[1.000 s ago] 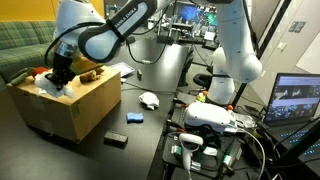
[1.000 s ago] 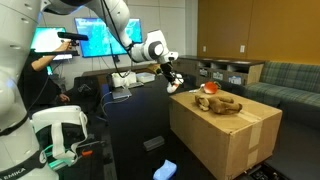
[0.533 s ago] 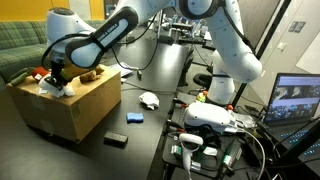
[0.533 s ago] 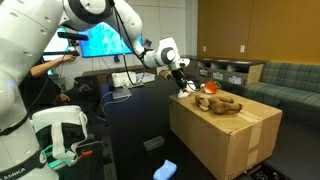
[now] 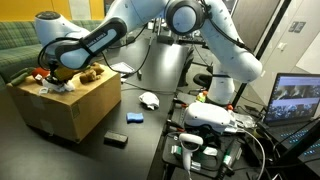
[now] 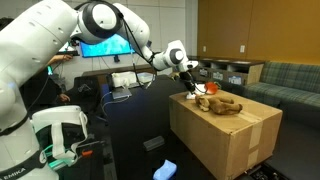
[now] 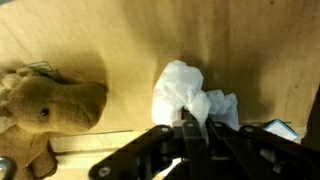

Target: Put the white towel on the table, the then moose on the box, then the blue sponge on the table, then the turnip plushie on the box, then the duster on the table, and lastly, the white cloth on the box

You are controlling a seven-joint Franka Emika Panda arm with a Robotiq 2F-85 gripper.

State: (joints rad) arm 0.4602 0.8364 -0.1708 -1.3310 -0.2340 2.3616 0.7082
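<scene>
While the arm reaches across the box [image 5: 88, 108], the gripper [image 7: 189, 122] has its fingers pressed almost together, pinching a fold of the white cloth [image 7: 186, 90] between the tips; the cloth is bunched into a crumpled lump directly under the claw, against the cardboard top, near the box's edge; nothing else is caught in the grip; just beside the cloth in the wrist view lies the moose [image 7: 52, 104], on the same cardboard surface and apart from the fingers; in an exterior view the claw [image 5: 55, 78] hangs low over the end of the box, with the white lump beneath it, the moose [image 5: 90, 73] a little way along the top and the red of the turnip plushie [image 5: 38, 72] close behind the gripper; in an exterior view the turnip plushie [image 6: 208, 88] sits next to the moose [image 6: 224, 102] on the box [image 6: 235, 135], with the gripper [image 6: 188, 86] at the far left corner; down on the table [image 5: 140, 140], well apart from the box, lie the white towel [image 5: 149, 99], the blue sponge [image 5: 135, 118] and the duster [image 5: 116, 139]
</scene>
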